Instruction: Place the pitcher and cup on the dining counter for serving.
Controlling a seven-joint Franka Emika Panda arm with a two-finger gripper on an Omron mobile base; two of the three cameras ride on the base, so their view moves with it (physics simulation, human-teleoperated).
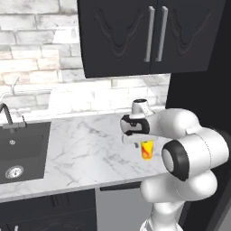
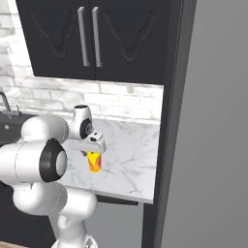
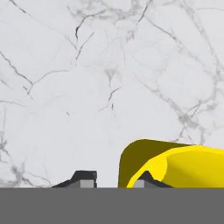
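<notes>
Looking along our pincer, we see its two dark tips narrowed toward each other, with the rim of the cup between them: one tip sits over the cup's open mouth, the other just outside its wall. Whether the tips actually press on that wall we cannot tell, so we call the pincer partly closed about the rim.

From the base cameras, the pincer hangs straight down over the cup, which stands upright on the white marble desk, near its front edge and close to the tall dark panel at the right. A black sink lies well apart to the left. Black wall cabinets hang above.
</notes>
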